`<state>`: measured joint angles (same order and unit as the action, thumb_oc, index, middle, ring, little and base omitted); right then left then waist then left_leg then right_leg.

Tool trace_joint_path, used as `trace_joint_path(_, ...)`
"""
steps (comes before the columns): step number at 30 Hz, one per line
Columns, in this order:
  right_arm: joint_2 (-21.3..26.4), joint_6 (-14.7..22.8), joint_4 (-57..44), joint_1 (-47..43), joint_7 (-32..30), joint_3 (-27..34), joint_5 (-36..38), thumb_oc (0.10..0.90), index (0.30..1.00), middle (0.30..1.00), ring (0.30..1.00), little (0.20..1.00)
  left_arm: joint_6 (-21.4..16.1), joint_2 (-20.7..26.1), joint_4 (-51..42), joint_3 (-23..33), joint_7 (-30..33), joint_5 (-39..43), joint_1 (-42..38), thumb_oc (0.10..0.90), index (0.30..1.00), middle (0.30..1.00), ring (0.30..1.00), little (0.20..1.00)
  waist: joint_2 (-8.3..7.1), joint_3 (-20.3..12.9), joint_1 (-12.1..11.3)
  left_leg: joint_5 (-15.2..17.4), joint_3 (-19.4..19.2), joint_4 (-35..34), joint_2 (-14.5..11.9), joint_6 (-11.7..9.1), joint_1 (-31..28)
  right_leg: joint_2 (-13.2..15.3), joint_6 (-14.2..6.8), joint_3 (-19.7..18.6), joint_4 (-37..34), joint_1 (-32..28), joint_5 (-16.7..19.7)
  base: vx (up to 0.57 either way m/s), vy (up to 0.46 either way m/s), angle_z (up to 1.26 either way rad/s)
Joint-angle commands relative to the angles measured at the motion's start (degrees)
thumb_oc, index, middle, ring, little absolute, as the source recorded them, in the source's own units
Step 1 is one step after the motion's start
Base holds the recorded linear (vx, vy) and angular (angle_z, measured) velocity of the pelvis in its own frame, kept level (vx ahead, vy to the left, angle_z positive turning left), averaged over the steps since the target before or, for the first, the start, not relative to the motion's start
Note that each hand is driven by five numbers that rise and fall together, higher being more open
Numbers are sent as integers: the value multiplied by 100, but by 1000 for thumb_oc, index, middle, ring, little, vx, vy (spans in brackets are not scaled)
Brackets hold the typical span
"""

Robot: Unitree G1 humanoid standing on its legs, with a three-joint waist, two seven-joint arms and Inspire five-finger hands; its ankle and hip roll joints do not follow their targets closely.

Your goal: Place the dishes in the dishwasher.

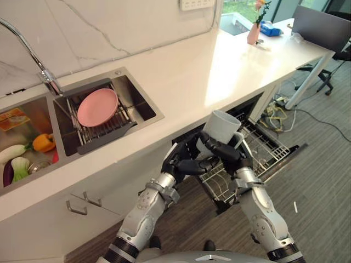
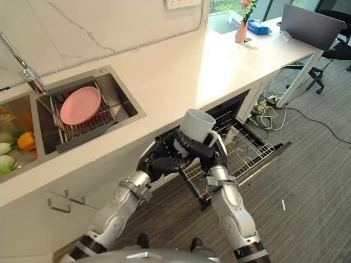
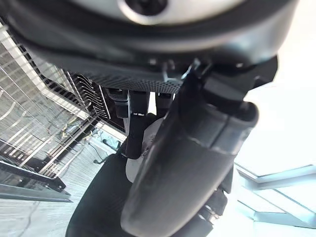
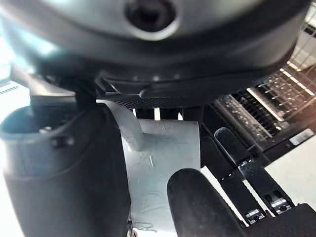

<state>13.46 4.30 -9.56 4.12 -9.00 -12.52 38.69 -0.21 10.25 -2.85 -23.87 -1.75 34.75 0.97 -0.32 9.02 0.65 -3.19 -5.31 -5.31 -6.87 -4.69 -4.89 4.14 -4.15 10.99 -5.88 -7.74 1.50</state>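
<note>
Both hands meet on the white mug [image 1: 223, 127]: the right hand [image 1: 226, 152] is curled round its body by the handle, and the left hand [image 1: 186, 163] is nearly open at its left side. The right hand holds it upright, in the air, above the pulled-out dishwasher rack [image 1: 262, 149] and just in front of the counter's [image 1: 186, 76] edge. Over to the far left, the sink [image 1: 143, 107] has a wire drainer with a pink plate [image 1: 97, 107] lying in it, untouched as yet. By my reckoning the mug is mid-carry, on its way into the rack. Next it needs lowering and most likely tipping mouth-down between the wires, then the right hand letting go.
</note>
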Motion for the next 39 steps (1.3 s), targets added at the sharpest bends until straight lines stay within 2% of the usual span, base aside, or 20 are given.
trace_joint_path(1,329,3119,285,-1715,-2157,4434,535,400,300,300,300,300,-948,751,-25,1956,993,1038,908,800,900,900,900,900,10,-318,64,430,-173,31,54,-87,-171,221,-391,28,88,-192,-485,38,-10,-2)
trace_joint_path(5,430,3185,407,-1676,-2307,4636,440,400,300,300,300,300,-1146,660,-25,2337,1303,827,889,800,900,900,900,900,-5,-318,54,376,-188,31,52,-87,-156,211,-376,38,88,-175,-442,0,0,0)
trace_joint_path(7,478,3230,456,-1608,-2431,4758,347,400,300,300,300,300,-1355,493,24,2630,1656,781,873,800,900,900,900,900,-15,-332,50,367,-189,31,49,-93,-149,208,-373,30,88,-166,-441,13,-15,-10)
trace_joint_path(8,508,3250,519,-1509,-2550,4870,267,400,300,300,300,300,-1565,397,33,2982,2062,598,845,800,900,900,900,900,-27,-342,40,366,-188,31,47,-101,-150,204,-371,34,88,-167,-438,19,-22,-18)
trace_joint_path(12,562,3175,575,-1408,-2591,4899,151,400,300,300,300,300,-1626,433,22,3189,2350,281,802,800,900,900,900,900,-36,-352,54,363,-190,31,37,-112,-154,202,-368,56,88,-170,-437,4,-17,-10)
trace_joint_path(14,687,2947,734,-1258,-2474,4817,52,400,300,300,300,300,-1603,510,-13,3219,2361,18,775,800,900,900,900,900,-52,-344,63,363,-209,31,15,-123,-159,202,-371,68,88,-170,-433,-7,-16,-20)
trace_joint_path(19,912,2430,979,-959,-2087,4576,-161,400,300,300,300,300,-1384,756,-196,2915,1850,-288,792,800,900,900,900,900,-55,-314,76,360,-231,31,-14,-134,-171,199,-376,78,88,-191,-452,-5,-6,-4)
trace_joint_path(21,1079,2150,1141,-871,-1820,4315,-198,400,300,300,300,300,-1297,871,-342,2720,1523,-234,768,800,900,900,900,900,-62,-303,72,348,-238,31,-13,-139,-173,194,-378,80,88,-193,-442,-6,0,2)
trace_joint_path(25,1431,1432,1215,-635,-1291,3786,-734,400,300,300,300,300,-1126,1042,-760,2358,911,-69,650,800,900,900,900,900,-74,-283,85,410,-252,31,-20,-148,-214,191,-391,68,88,-221,-480,15,-6,4)
trace_joint_path(29,1645,1192,1347,-610,-1096,3565,-982,400,300,300,300,300,-1072,1142,-953,2175,633,-4,557,800,900,900,900,900,-81,-287,91,409,-254,31,-18,-153,-216,198,-396,62,88,-220,-473,-10,-2,4)
trace_joint_path(34,1855,771,1508,-798,-654,3004,-1749,400,300,300,300,300,-964,1527,-1672,1506,-110,139,-25,800,900,900,900,900,-63,-306,147,422,-256,31,-3,-141,-243,216,-395,54,88,-249,-475,-11,4,5)
trace_joint_path(39,2093,521,1801,-992,-327,2554,-2102,400,300,300,300,300,-892,1626,-1729,949,-381,209,-396,800,900,900,900,900,-69,-331,188,435,-274,31,10,-140,-276,225,-389,57,88,-283,-466,-3,1,1)
